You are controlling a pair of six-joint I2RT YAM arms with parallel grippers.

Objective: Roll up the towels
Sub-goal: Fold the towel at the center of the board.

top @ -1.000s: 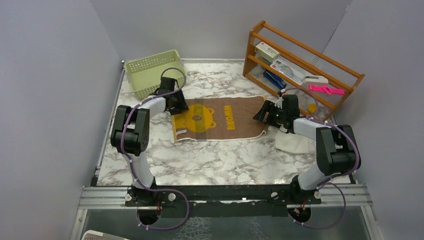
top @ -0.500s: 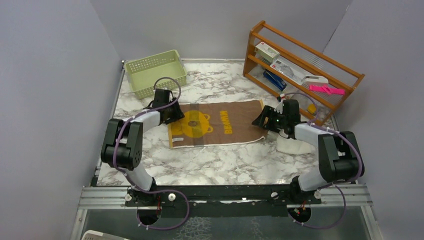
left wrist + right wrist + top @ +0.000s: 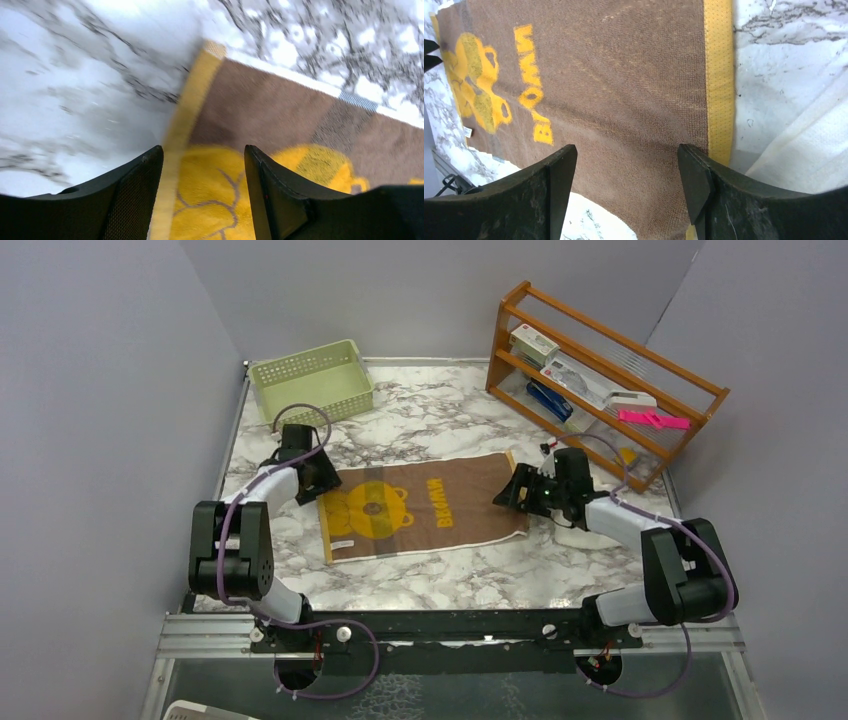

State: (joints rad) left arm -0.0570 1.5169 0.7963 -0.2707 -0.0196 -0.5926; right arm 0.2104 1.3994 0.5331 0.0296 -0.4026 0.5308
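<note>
Brown towel (image 3: 425, 508) flat. Left gripper (image 3: 202, 156), right gripper (image 3: 626, 152): jaws apart, empty, over towel ends. Cream towel (image 3: 809, 145) shows in right wrist and top external views.

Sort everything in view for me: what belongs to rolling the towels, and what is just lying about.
Belongs to the job:
- brown towel with a yellow bear print, spread flat
- cream-white towel, beside one end of it

Just lying about:
- green basket
- wooden rack, with boxes and a pink item on its shelves
</note>
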